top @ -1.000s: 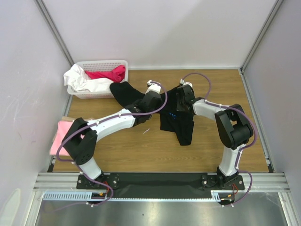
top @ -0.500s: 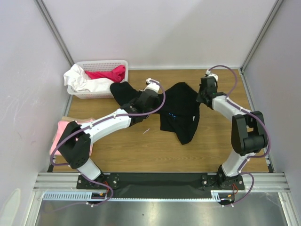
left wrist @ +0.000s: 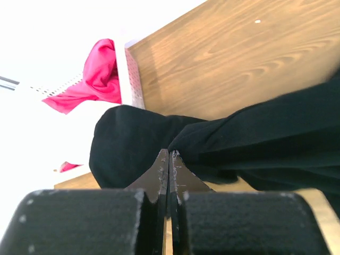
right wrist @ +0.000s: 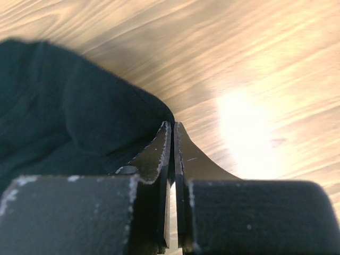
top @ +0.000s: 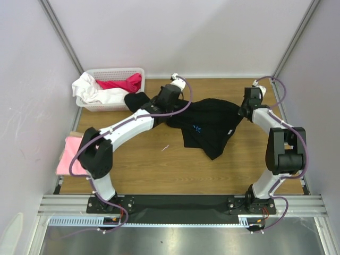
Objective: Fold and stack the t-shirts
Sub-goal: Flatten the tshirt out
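Now left gripper (left wrist: 169, 154) and right gripper (right wrist: 173, 125) clamp the black shirt (top: 207, 123) beside the basket (top: 114, 70), apparently spreading it; flattening comes next.

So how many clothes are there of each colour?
Black: 1, the soft black t-shirt on the wooden table.
Light pink: 1, the folded light pink shirt at the table's left edge.
White: 1, the crumpled white cloth in the white plastic basket.
Bright pink: 1, the bright pink cloth in that basket.
Total: 4.

Pink t-shirt (top: 67, 156) half hidden by left arm (top: 125, 128).
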`<state>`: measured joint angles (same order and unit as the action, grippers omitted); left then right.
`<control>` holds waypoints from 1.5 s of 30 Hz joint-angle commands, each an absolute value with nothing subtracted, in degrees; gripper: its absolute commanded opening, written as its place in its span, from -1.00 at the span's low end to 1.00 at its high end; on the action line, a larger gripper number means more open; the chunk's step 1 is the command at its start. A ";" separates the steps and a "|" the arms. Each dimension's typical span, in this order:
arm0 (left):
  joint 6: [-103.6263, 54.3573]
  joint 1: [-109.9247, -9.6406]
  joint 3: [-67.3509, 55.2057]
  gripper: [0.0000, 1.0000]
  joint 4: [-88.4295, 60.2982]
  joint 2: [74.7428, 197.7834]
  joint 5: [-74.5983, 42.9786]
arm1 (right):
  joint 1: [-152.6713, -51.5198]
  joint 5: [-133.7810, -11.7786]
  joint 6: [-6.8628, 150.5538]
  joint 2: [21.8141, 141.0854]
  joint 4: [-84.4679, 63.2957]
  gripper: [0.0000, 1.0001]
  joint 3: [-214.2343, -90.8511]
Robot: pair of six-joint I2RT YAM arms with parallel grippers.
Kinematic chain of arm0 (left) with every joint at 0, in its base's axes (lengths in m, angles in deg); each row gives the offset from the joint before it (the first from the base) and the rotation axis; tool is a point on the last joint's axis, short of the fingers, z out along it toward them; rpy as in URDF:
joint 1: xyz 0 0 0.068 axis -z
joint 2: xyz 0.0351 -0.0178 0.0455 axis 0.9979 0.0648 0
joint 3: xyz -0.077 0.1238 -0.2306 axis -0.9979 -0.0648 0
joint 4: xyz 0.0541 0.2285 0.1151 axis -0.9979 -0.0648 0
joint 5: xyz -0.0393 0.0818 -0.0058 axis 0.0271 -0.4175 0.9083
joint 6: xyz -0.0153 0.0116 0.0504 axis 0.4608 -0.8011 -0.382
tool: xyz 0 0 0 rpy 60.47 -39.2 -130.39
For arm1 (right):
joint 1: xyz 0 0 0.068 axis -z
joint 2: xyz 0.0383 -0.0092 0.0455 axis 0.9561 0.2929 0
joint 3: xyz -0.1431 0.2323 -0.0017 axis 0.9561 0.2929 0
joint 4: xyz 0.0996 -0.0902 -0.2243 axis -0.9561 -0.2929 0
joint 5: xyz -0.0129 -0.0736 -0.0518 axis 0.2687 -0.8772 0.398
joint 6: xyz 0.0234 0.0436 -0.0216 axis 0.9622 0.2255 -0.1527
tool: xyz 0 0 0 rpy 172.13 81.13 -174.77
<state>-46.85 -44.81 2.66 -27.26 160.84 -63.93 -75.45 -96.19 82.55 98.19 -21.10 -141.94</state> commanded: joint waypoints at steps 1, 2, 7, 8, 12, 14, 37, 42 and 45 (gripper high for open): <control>-51.24 -46.90 7.97 -0.99 -26.72 164.29 -63.53 | -71.67 -97.75 82.17 98.28 -20.02 -1.00 -141.60; -52.11 -47.08 9.81 -0.99 -26.46 165.09 -63.62 | -71.04 -97.21 81.73 98.28 -19.40 -1.00 -141.25; -57.30 -48.66 15.70 -0.99 -23.30 170.10 -63.01 | -69.63 -95.10 79.27 100.82 -14.48 -1.00 -141.94; -58.00 -48.93 17.80 -0.99 -22.94 172.28 -62.22 | -69.28 -94.75 78.75 101.78 -14.39 -1.00 -142.56; -62.66 -50.25 22.47 -0.98 -19.25 178.17 -61.77 | -68.49 -94.40 77.86 106.53 -14.91 -1.00 -147.21; -63.11 -51.04 27.30 -0.88 -19.33 182.56 -61.95 | -68.14 -93.70 77.86 108.64 -15.09 -1.00 -149.59; -32.10 -52.09 10.48 1.00 -33.92 160.37 -42.44 | -76.03 -84.38 85.59 84.85 -25.20 0.50 -136.96; -27.17 -52.09 -1.14 1.00 -32.00 156.93 -39.21 | -80.35 -84.11 89.19 81.23 -22.65 0.49 -127.90; -23.74 -51.40 -7.74 0.97 -29.28 155.35 -38.39 | -81.58 -84.20 91.13 80.44 -20.98 0.48 -123.41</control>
<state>-29.89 -52.15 -2.74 -31.74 157.28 -41.52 -80.87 -84.91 87.64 82.17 -23.62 -126.03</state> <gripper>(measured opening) 0.992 0.740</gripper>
